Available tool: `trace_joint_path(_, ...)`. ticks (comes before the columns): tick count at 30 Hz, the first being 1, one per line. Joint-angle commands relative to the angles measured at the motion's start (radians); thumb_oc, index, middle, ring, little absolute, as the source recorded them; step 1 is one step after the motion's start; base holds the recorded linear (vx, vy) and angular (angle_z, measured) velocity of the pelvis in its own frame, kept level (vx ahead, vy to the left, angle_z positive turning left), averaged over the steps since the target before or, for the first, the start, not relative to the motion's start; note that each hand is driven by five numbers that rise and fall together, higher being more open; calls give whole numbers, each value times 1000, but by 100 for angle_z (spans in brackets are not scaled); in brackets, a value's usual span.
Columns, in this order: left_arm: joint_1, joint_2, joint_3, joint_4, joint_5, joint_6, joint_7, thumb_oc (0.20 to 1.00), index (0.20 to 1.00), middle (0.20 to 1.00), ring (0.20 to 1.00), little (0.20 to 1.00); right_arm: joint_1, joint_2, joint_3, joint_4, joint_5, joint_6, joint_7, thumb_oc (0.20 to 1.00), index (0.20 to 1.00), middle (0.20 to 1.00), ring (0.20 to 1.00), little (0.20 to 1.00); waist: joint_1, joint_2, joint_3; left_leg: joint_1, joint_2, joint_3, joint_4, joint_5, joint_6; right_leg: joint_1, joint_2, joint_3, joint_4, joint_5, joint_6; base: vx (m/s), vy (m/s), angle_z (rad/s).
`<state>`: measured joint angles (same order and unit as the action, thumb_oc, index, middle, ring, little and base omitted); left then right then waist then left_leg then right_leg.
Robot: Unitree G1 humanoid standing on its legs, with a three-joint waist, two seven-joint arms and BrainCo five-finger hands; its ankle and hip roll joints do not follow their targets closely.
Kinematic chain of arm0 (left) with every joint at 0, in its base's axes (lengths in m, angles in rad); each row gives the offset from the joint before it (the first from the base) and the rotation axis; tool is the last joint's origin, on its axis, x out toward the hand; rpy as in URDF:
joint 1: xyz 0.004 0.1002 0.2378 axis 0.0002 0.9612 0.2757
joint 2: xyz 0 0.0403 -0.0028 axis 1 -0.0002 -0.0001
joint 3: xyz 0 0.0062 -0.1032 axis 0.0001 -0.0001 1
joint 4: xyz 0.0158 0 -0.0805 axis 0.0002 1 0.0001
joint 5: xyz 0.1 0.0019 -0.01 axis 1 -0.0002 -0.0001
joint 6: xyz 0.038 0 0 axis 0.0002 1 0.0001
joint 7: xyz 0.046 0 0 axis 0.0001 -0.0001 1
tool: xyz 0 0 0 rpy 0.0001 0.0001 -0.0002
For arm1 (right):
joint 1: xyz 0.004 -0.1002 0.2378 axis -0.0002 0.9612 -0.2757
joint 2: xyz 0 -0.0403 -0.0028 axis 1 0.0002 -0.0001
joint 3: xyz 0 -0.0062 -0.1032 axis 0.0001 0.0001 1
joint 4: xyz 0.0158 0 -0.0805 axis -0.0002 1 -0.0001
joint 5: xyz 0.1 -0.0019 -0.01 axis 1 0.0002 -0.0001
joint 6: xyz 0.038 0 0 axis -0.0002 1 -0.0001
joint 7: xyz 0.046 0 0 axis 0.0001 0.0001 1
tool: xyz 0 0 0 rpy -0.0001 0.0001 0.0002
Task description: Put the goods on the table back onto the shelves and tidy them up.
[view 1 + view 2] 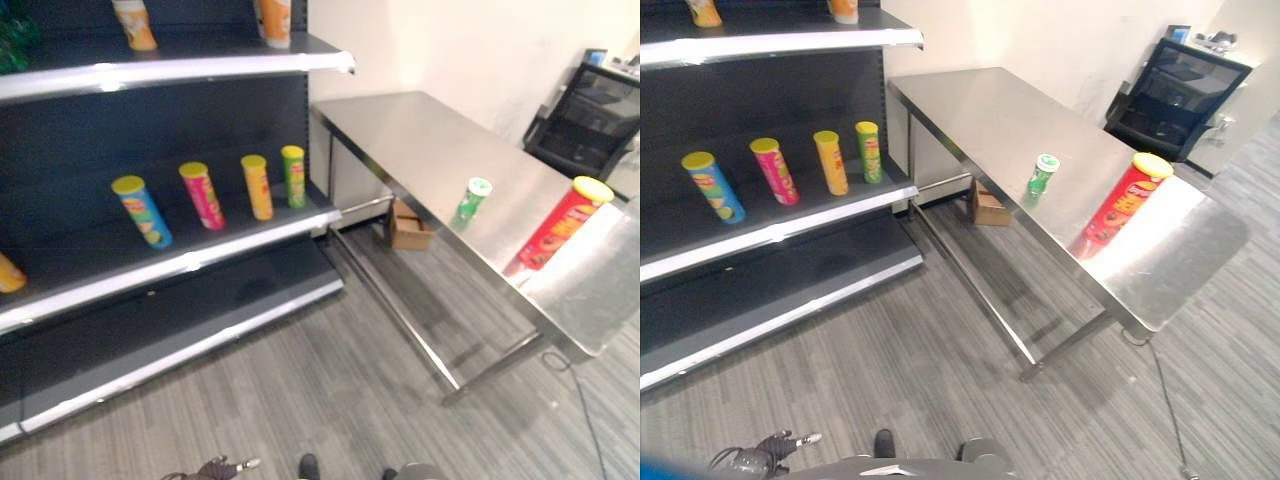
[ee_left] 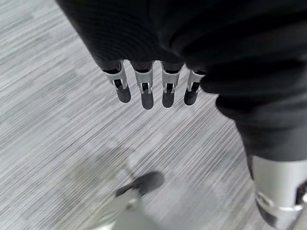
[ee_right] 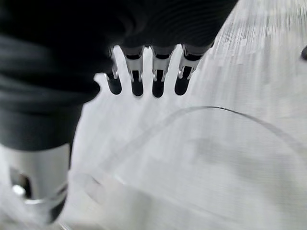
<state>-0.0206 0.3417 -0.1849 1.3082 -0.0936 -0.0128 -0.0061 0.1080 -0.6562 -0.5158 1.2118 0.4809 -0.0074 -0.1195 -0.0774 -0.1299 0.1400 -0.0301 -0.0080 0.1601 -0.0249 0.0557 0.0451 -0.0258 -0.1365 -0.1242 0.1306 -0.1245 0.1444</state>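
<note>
Two goods are on the steel table (image 1: 420, 140): a small green can (image 1: 471, 200) stands near its front edge, and a taller red can (image 1: 562, 225) with a yellow lid is to its right. On the dark shelf's middle board (image 1: 180, 262) stand a blue can (image 1: 142, 211), a pink can (image 1: 202, 196), an orange can (image 1: 257, 187) and a green can (image 1: 293, 176). My left hand (image 2: 146, 91) hangs over the grey floor with straight fingers and holds nothing. My right hand (image 3: 144, 76) hangs the same way, open and empty.
Two more cans (image 1: 134, 24) stand on the top board, and an orange item (image 1: 8, 272) shows at the shelf's left edge. A cardboard box (image 1: 408, 226) lies under the table by the wall. A black chair (image 1: 585, 120) stands at the back right.
</note>
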Motion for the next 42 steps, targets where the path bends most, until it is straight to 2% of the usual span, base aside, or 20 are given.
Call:
trace_joint_path(1, -22, 6, 29, -1, 29, -11, -1, 1000, 1000, 1000, 1000, 1000, -19, -131, 28, -190, 62, -99, -6, 1000, 1000, 1000, 1000, 1000, -17, 72, -12, 101, 15, -37, -62, -126, -42, -53, -19, 22, 23, 124, 38, 42, -21, -47)
trace_joint_path(3, -13, 4, 26, -9, 42, -14, -2, 1000, 1000, 1000, 1000, 1000, -26, -167, 14, -335, 36, -125, -25, 1000, 1000, 1000, 1000, 1000, -23, 67, -10, 109, 13, -41, -62, -133, -45, -76, -25, 54, -30, 160, 46, 61, -27, -24)
trace_joint_path(4, -13, 4, 26, -9, 42, -14, -2, 1000, 1000, 1000, 1000, 1000, -23, -165, 12, -341, 33, -122, -28, 1000, 1000, 1000, 1000, 1000, -22, 69, -10, 110, 14, -40, -62, -134, -45, -74, -24, 55, -33, 162, 47, 98, -44, -8)
trace_joint_path(5, 2, 2, 25, -20, 56, -15, -2, 1000, 1000, 1000, 1000, 1000, -42, -213, 10, -478, -18, -139, -50, 1000, 1000, 1000, 1000, 1000, -19, 66, -8, 127, 16, -42, -62, -145, -47, -82, -34, 76, -77, 198, 58, 101, -53, -12)
trace_joint_path(9, 19, 4, 34, -56, 57, -21, 0, 1000, 1000, 1000, 1000, 1000, -113, -268, 42, -739, -123, -177, -95, 1000, 1000, 1000, 1000, 1000, -2, 60, 2, 160, 25, -63, -62, -166, -60, -101, -69, 93, -145, 259, 81, 140, -113, -24)
trace_joint_path(13, 35, 10, 38, -74, 57, -23, 1, 1000, 1000, 1000, 1000, 1000, -135, -286, 46, -839, -144, -186, -93, 1000, 1000, 1000, 1000, 1000, 7, 54, 2, 183, 36, -88, -62, -182, -72, -108, -87, 109, -174, 290, 94, 181, -148, 9)
trace_joint_path(16, 58, 23, 24, -93, 52, -26, -7, 1000, 1000, 1000, 1000, 1000, -189, -361, 93, -852, -156, -186, -76, 1000, 1000, 1000, 1000, 1000, 18, 40, -2, 229, 65, -124, -62, -204, -103, -124, -99, 116, -194, 328, 109, 342, -294, 58)
trace_joint_path(17, 68, 33, 21, -102, 50, -28, -16, 1000, 1000, 1000, 1000, 1000, -183, -412, 104, -857, -196, -172, -61, 1000, 1000, 1000, 1000, 1000, 17, 26, -12, 254, 82, -145, -62, -226, -122, -111, -88, 113, -193, 305, 108, 293, -262, 67)
trace_joint_path(18, 69, 33, 21, -102, 50, -28, -16, 1000, 1000, 1000, 1000, 1000, -181, -412, 103, -858, -196, -171, -60, 1000, 1000, 1000, 1000, 1000, 15, 28, -12, 256, 83, -148, -62, -227, -122, -108, -88, 110, -193, 303, 108, 297, -325, 90)
trace_joint_path(20, 77, 32, 24, -98, 44, -30, -11, 1000, 1000, 1000, 1000, 1000, -192, -442, 101, -883, -192, -173, -45, 1000, 1000, 1000, 1000, 1000, 13, 21, -33, 265, 124, -157, -62, -225, -143, -91, -64, 94, -186, 283, 104, 236, -337, 83)
trace_joint_path(21, 82, 28, 27, -105, 25, -30, -12, 1000, 1000, 1000, 1000, 1000, -197, -460, 103, -894, -186, -184, -38, 1000, 1000, 1000, 1000, 1000, 11, 31, -45, 264, 157, -164, -62, -217, -157, -83, -44, 75, -181, 264, 92, 224, -334, 62)
trace_joint_path(23, 84, 20, 26, -121, -1, -29, -19, 1000, 1000, 1000, 1000, 1000, -212, -485, 114, -897, -170, -186, -27, 1000, 1000, 1000, 1000, 1000, 10, 50, -58, 237, 195, -182, -39, -201, -174, -70, -7, 51, -176, 213, 60, 178, -300, 42)
trace_joint_path(25, 82, 6, 17, -142, -26, -29, -20, 1000, 1000, 1000, 1000, 1000, -258, -512, 154, -902, -149, -194, -16, 1000, 1000, 1000, 1000, 1000, 15, 61, -60, 192, 208, -206, 9, -181, -180, -58, 21, 37, -183, 181, 37, 104, -239, 35)
trace_joint_path(27, 78, -1, 19, -159, -55, -29, -14, 1000, 1000, 1000, 1000, 1000, -287, -533, 188, -915, -113, -202, 3, 1000, 1000, 1000, 1000, 1000, 20, 57, -49, 143, 204, -219, 89, -148, -186, -37, 31, 27, -197, 166, 21, 53, -189, 20)
trace_joint_path(29, 83, -10, 33, -176, -84, -29, -12, 1000, 1000, 1000, 1000, 1000, -291, -551, 202, -930, -86, -206, 21, 1000, 1000, 1000, 1000, 1000, 17, 46, -36, 101, 208, -170, 134, -120, -189, -5, 25, -16, -213, 144, 9, 17, -131, 42)
trace_joint_path(30, 82, -21, 43, -176, -98, -27, -14, 1000, 1000, 1000, 1000, 1000, -271, -554, 173, -940, -62, -206, 29, 1000, 1000, 1000, 1000, 1000, 21, 40, -28, 72, 207, -111, 90, -110, -182, 21, 18, -47, -218, 127, 5, 6, -68, 65)
trace_joint_path(32, 82, -28, 44, -172, -90, -26, -16, 1000, 1000, 1000, 1000, 1000, -267, -550, 163, -939, -59, -207, 29, 1000, 1000, 1000, 1000, 1000, 29, 38, -26, 47, 199, -90, 65, -95, -180, 28, 13, -63, -218, 126, 5, -4, -27, 65)
trace_joint_path(34, 81, -29, 36, -157, -80, -27, -15, 1000, 1000, 1000, 1000, 1000, -304, -553, 190, -928, -35, -211, 36, 1000, 1000, 1000, 1000, 1000, 42, 38, -16, -10, 176, -81, 49, -72, -178, 34, 8, -77, -218, 128, 6, 1, -7, 56)
trace_joint_path(37, 88, -31, 31, -131, -69, -31, -20, 1000, 1000, 1000, 1000, 1000, -332, -547, 223, -906, 36, -214, 83, 1000, 1000, 1000, 1000, 1000, 47, 45, -24, 11, 160, -87, -1, -65, -176, 44, 19, -83, -218, 126, 6, 56, 39, 25)
trace_joint_path(42, 90, -23, 42, -91, -43, -33, -26, 1000, 1000, 1000, 1000, 1000, -353, -552, 304, -892, 121, -187, 183, 1000, 1000, 1000, 1000, 1000, 51, 40, -40, 70, 138, -58, -60, -68, -169, 56, -3, -73, -210, 137, 15, 91, 109, 3)
